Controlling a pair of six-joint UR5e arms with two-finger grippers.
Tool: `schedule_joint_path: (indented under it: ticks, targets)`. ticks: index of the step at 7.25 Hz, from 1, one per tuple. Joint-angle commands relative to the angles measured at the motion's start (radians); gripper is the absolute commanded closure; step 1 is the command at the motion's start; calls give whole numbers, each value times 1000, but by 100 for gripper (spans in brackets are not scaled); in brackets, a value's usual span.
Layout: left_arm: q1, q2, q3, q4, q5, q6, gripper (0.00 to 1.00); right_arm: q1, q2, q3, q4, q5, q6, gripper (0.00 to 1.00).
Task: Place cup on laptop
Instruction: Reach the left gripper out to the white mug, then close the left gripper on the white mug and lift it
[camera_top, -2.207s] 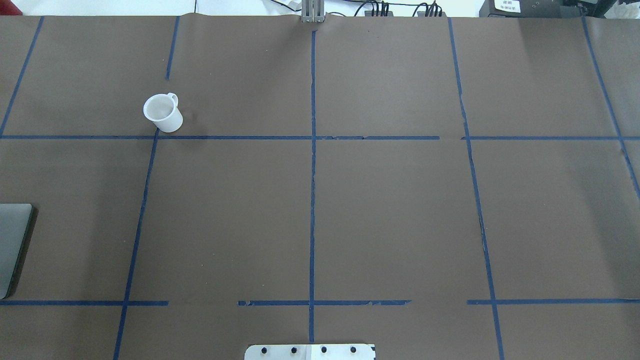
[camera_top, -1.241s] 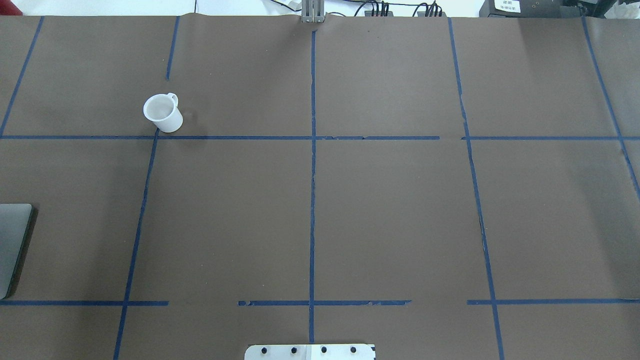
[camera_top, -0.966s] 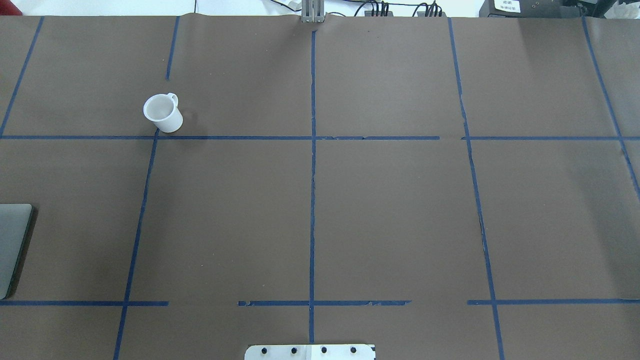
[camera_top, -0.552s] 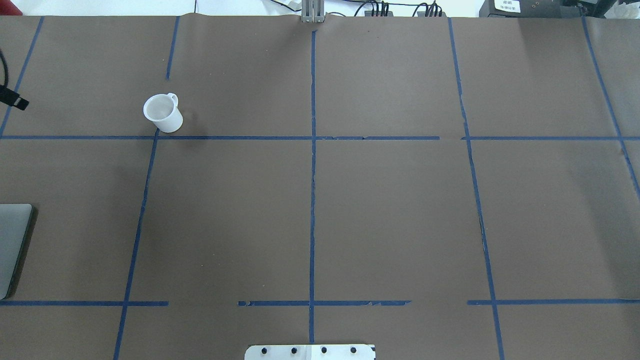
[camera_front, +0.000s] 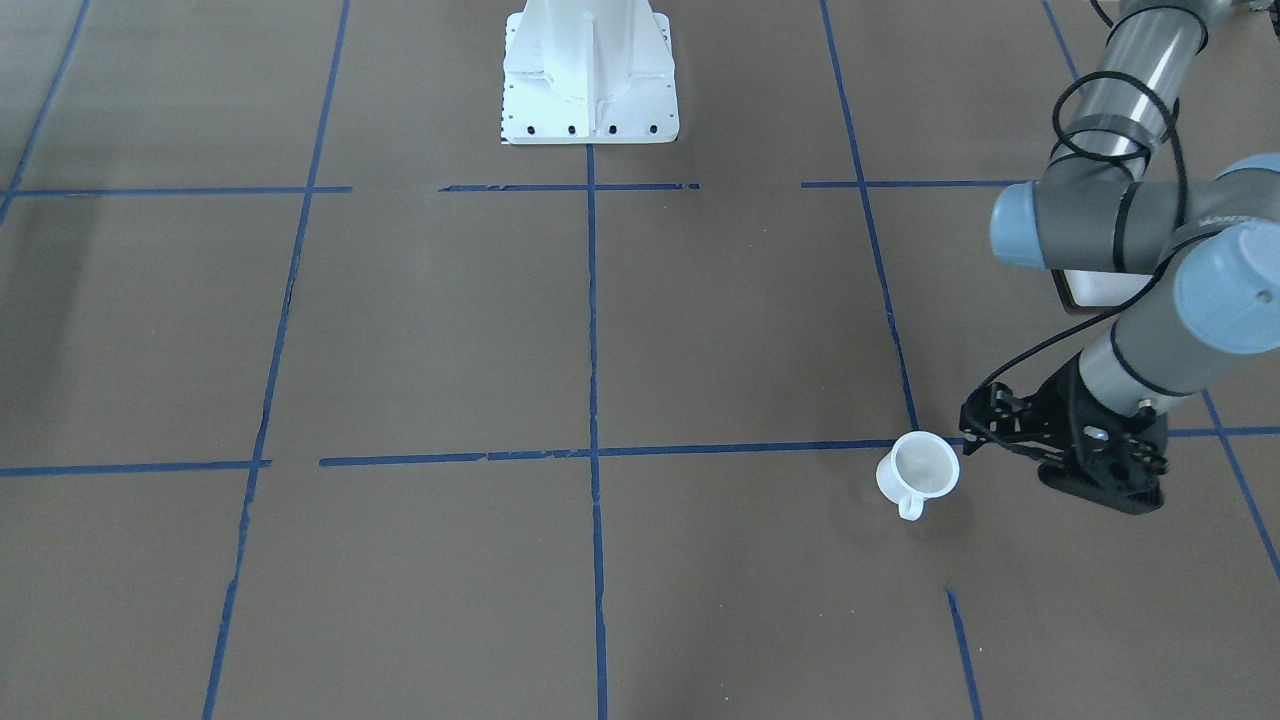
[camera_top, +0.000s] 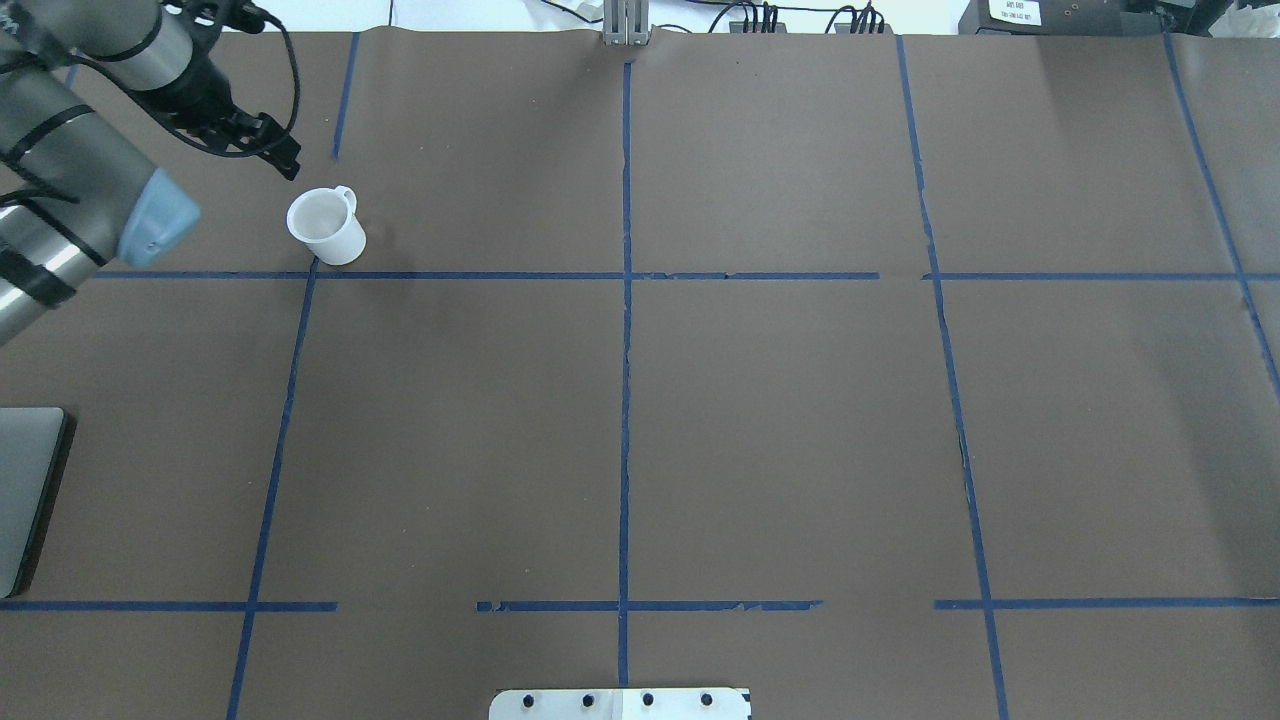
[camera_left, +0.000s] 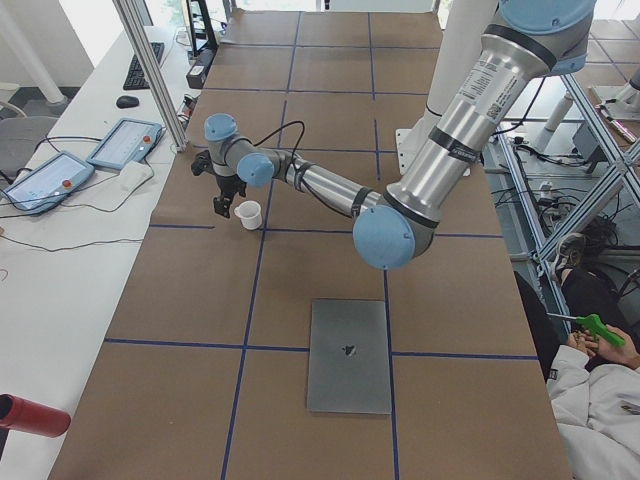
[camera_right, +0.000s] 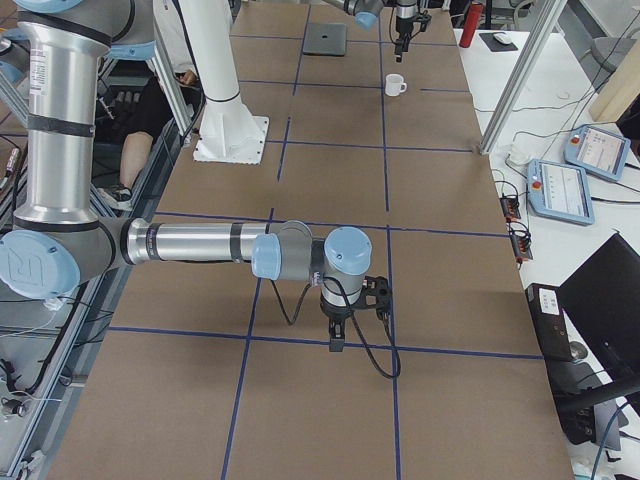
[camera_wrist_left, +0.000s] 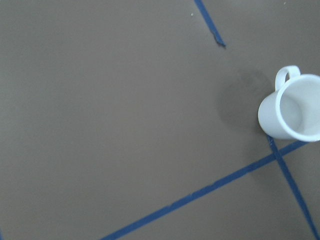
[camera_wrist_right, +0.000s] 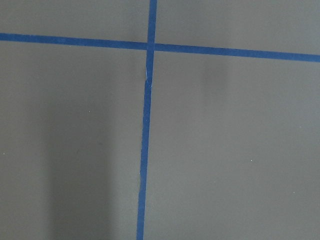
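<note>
The cup (camera_top: 325, 225) is a small white mug standing upright on the brown table at the far left, handle pointing away from the robot. It also shows in the front view (camera_front: 920, 470), the left side view (camera_left: 248, 212) and the left wrist view (camera_wrist_left: 292, 107). My left gripper (camera_front: 972, 425) hovers just beside the cup, apart from it, jaws open and empty; it also shows overhead (camera_top: 285, 160). The silver-grey laptop (camera_left: 348, 355) lies closed and flat, nearer the robot; only its edge (camera_top: 25, 490) shows overhead. My right gripper (camera_right: 335, 340) points down over bare table; its jaws are open and empty.
The white robot base (camera_front: 588, 70) stands at the table's near middle. Blue tape lines (camera_top: 625, 300) grid the brown cover. An aluminium post (camera_left: 150, 70) and a side table with tablets (camera_left: 125, 142) lie beyond the far edge. A red cylinder (camera_left: 30, 415) lies there too.
My left arm has come into the overhead view from the left and its gripper now hangs beside the cup. The cup and the laptop have not moved.
</note>
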Motion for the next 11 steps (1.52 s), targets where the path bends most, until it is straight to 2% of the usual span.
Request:
schedule_joint_path:
  ticks: [1, 4, 5, 6, 7, 10, 11]
  targets:
    - [48, -107, 147, -16, 5, -60, 0, 0, 0, 0, 0, 0, 0, 0]
    - [83, -115, 277, -116, 5, -75, 2, 0, 0, 0, 0, 0, -2, 0]
    - [88, -118, 303, -121, 5, -69, 11, 0, 0, 0, 0, 0, 0, 0]
    - [89, -130, 304, -116, -3, -66, 67, 0, 0, 0, 0, 0, -2, 0]
    - [89, -137, 305, -107, -6, -67, 100, 0, 0, 0, 2, 0, -2, 0]
    - [79, -141, 304, -102, -7, -75, 100, 0, 0, 0, 0, 0, -2, 0]
    - [50, -143, 296, -67, -41, -74, 100, 0, 0, 0, 0, -1, 0, 0]
